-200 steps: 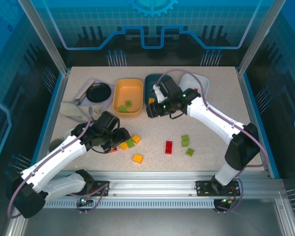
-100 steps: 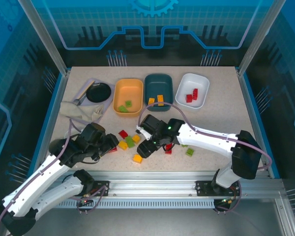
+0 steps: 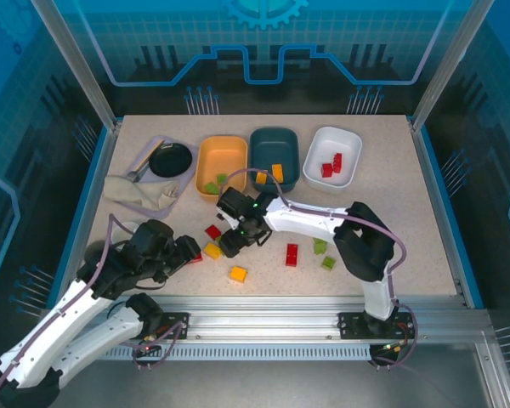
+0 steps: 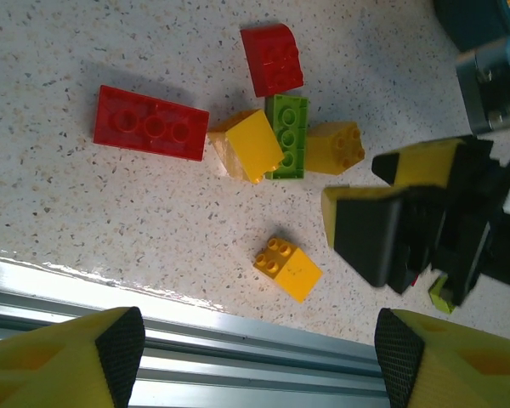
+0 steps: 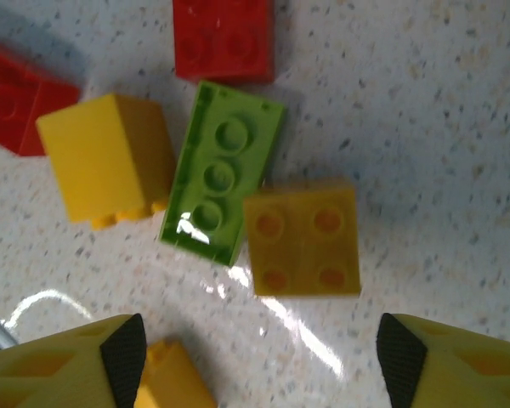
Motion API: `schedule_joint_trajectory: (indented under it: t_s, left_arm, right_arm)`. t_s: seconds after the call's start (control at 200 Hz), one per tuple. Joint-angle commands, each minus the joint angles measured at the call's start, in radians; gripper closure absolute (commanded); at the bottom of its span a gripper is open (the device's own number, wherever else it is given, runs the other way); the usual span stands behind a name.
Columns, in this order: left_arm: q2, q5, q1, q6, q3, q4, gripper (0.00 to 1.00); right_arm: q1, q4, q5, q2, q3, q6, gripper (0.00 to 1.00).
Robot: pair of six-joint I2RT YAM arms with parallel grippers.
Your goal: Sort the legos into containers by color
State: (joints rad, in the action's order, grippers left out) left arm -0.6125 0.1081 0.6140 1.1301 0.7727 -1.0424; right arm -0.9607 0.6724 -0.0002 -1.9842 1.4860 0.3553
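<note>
Noting the right gripper (image 3: 235,240) swung from the dark teal tub (image 3: 274,146) down to the loose cluster at table centre; seen from its wrist camera spread wide and empty. Recording the left gripper (image 4: 255,344) drawn back toward the near edge, likewise parted, grasping nothing. Counting two yellow bricks in teal where the gripper hung a second ago; judged a completed drop, next pick beginning. From the right wrist: green brick (image 5: 221,195) touching yellow-orange brick (image 5: 304,248); from overhead, contact impossible to judge under the arm.
</note>
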Motion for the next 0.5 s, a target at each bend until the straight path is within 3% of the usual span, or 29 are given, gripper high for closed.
schedule_joint_trajectory:
  t_s: [0.0,0.285,0.495]
  left_arm:
    - [0.023,-0.004,0.011,0.027,-0.01,-0.024,0.24]
    - [0.028,-0.011,0.012,0.027,-0.008,-0.018,0.24]
    - [0.009,-0.021,0.012,0.018,-0.01,0.022,0.24]
  right_arm:
    - [0.015,0.036,0.0,-0.058,0.053,-0.013,0.32]
    - [0.042,0.066,0.017,-0.129,0.124,-0.006,0.55]
    - [0.049,0.065,0.047,-0.082,0.109,0.0,0.68]
